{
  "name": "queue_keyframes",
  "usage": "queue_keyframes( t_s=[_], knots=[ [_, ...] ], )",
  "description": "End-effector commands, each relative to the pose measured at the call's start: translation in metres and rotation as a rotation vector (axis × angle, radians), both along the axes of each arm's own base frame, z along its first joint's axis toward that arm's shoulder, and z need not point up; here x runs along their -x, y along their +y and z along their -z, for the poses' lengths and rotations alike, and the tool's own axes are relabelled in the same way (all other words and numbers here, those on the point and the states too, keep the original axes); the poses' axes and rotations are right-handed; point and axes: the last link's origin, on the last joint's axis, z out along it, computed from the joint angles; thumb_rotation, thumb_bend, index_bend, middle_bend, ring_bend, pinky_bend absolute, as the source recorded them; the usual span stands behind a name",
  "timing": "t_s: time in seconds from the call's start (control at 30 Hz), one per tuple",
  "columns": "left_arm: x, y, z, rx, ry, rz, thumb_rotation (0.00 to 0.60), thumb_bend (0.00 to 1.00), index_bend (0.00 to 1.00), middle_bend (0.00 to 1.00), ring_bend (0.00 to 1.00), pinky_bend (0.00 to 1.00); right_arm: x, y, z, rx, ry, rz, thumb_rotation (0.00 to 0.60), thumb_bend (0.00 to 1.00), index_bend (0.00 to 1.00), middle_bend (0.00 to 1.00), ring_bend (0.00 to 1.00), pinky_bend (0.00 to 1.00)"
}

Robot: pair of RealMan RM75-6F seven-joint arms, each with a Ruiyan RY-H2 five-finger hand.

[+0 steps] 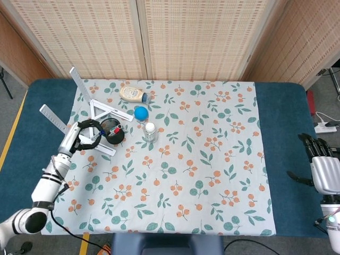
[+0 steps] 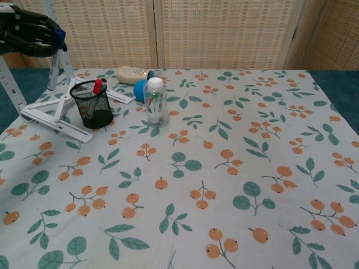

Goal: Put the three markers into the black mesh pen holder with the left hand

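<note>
The black mesh pen holder [image 1: 112, 131] [image 2: 92, 105] stands on the floral cloth at the back left, with a red-capped marker [image 2: 97, 86] sticking out of it. My left hand [image 1: 79, 135] [image 2: 25, 33] is raised to the left of the holder and grips a blue-capped marker [image 2: 55, 61], which hangs roughly upright, cap on top. A third marker is not visible. My right hand [image 1: 324, 166] stays at the far right over the blue table, fingers spread and empty.
A white folding stand [image 1: 79, 114] [image 2: 50, 115] lies just behind and left of the holder. A clear bottle [image 1: 150, 132] [image 2: 155, 101], a blue ball [image 1: 141, 112] [image 2: 139, 89] and a cream bottle [image 1: 133, 94] [image 2: 132, 73] sit to the holder's right.
</note>
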Motion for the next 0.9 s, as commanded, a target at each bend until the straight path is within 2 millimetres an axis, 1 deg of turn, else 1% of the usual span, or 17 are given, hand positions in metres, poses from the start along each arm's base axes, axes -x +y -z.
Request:
queue_keyframes(
  t_s=[0.03, 0.13, 0.3, 0.4, 0.5, 0.7, 0.9],
  knots=[
    [-0.008, 0.040, -0.037, 0.100, -0.191, -0.045, 0.600, 0.40, 0.56, 0.55, 0.24, 0.23, 0.001, -0.001, 0.000, 0.001, 0.001, 0.004, 0.600, 0.03, 0.11, 0.07, 0.13, 0.11],
    [-0.004, 0.049, -0.025, 0.127, -0.251, -0.066, 0.600, 0.40, 0.56, 0.55, 0.24, 0.23, 0.001, -0.001, 0.000, -0.001, -0.001, 0.007, 0.600, 0.03, 0.11, 0.07, 0.13, 0.11],
    [0.001, 0.066, -0.007, 0.142, -0.225, -0.069, 0.600, 0.40, 0.58, 0.56, 0.24, 0.23, 0.002, -0.001, 0.000, 0.001, -0.002, 0.011, 0.600, 0.03, 0.11, 0.07, 0.13, 0.11],
    [0.001, 0.071, 0.000, 0.154, -0.238, -0.074, 0.600, 0.40, 0.58, 0.56, 0.24, 0.23, 0.003, -0.002, 0.000, 0.002, 0.000, 0.016, 0.600, 0.03, 0.11, 0.07, 0.13, 0.11],
    [0.005, 0.076, 0.009, 0.160, -0.231, -0.083, 0.600, 0.40, 0.58, 0.55, 0.24, 0.23, 0.004, -0.002, -0.001, 0.004, 0.004, 0.022, 0.600, 0.03, 0.11, 0.07, 0.13, 0.11],
    [0.011, 0.080, 0.022, 0.174, -0.257, -0.091, 0.600, 0.40, 0.58, 0.55, 0.24, 0.22, 0.005, -0.003, -0.001, 0.007, 0.006, 0.028, 0.600, 0.03, 0.11, 0.07, 0.13, 0.11],
    [0.007, 0.079, 0.029, 0.190, -0.252, -0.047, 0.600, 0.40, 0.56, 0.54, 0.23, 0.22, 0.005, -0.003, -0.001, 0.005, 0.006, 0.029, 0.600, 0.03, 0.11, 0.07, 0.13, 0.11]
  ],
)
